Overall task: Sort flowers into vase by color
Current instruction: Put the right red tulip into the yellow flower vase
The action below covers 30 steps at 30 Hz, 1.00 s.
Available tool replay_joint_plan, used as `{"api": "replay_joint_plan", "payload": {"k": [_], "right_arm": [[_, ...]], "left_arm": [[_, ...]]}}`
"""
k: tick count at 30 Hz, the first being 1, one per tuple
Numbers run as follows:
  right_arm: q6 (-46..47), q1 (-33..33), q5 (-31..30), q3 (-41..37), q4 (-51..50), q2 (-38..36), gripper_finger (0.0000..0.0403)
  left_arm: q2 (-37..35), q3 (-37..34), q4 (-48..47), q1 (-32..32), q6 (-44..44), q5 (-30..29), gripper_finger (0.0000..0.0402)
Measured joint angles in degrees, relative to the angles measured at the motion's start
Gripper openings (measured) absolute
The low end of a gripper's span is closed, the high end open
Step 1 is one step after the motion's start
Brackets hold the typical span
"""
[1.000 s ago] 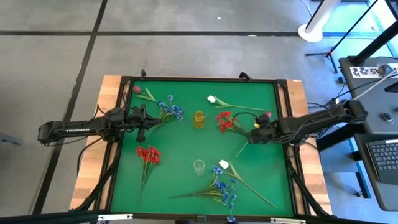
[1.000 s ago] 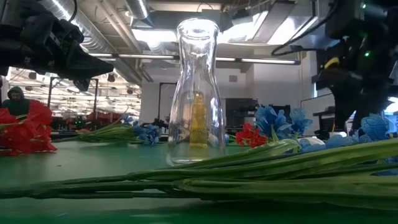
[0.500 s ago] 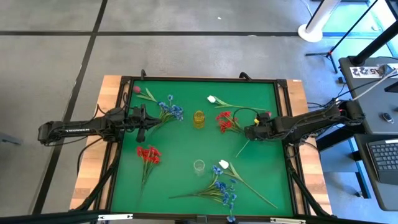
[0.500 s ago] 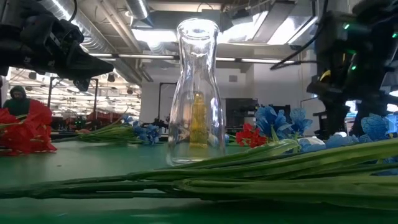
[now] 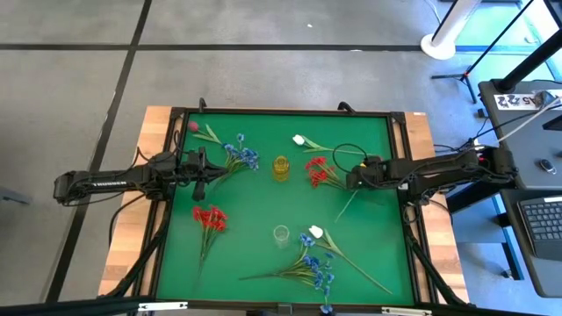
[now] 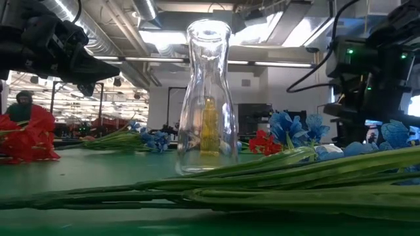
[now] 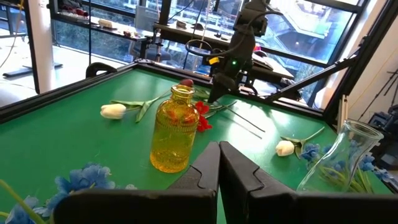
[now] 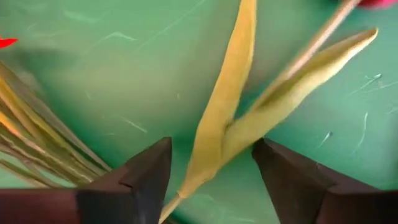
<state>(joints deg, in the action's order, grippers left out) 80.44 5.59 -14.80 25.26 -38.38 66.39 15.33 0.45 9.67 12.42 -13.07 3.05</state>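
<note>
Your right hand (image 8: 211,171), fingers spread, hovers low over the pink-bud flower (image 5: 376,161) stem and its leaves (image 8: 236,118) on the green counter (image 5: 255,206), just beside the red cluster (image 5: 316,171). Close off-centre and you risk pinching only a leaf, or snagging the red stems (image 8: 37,137). Your left hand (image 7: 219,163), fingers pressed together, waits near the yellow vase (image 7: 175,129).

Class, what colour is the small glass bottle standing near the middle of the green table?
Yellow: the small ribbed glass bottle shows best in the left wrist view.
</note>
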Motion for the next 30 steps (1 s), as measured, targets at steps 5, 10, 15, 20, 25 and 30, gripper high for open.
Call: {"api": "replay_joint_plan", "payload": {"k": [5,10,15,20,25,30], "right_arm": [[-1.57,0.02,-1.39,-0.16,-0.19,0.03,0.0130],[-2.86,0.11,-3.57,-0.27,0.96,-0.58,0.0020],[-8.74,0.12,-3.29,2.80,0.83,-4.94,0.0028],[-12.82,0.08,-5.96,8.73,-0.76,-11.05,0.0010],[-19.21,0.04,-12.08,14.81,-0.96,-16.15,0.0015],[-38.07,0.04,-15.66,16.24,19.42,-18.55,0.0007]], "left_arm": [[0.00,0.00,0.00,-0.02,0.01,0.02,0.0000],[0.00,0.00,0.00,-0.01,0.00,0.02,0.0000],[0.00,0.00,0.00,0.01,0.02,0.00,0.0000],[0.02,0.00,-0.02,-0.02,0.00,0.02,0.0000],[0.01,0.00,0.01,-0.02,0.00,0.01,0.0000],[0.00,0.00,-0.01,0.01,0.02,-0.02,0.0000]]}}
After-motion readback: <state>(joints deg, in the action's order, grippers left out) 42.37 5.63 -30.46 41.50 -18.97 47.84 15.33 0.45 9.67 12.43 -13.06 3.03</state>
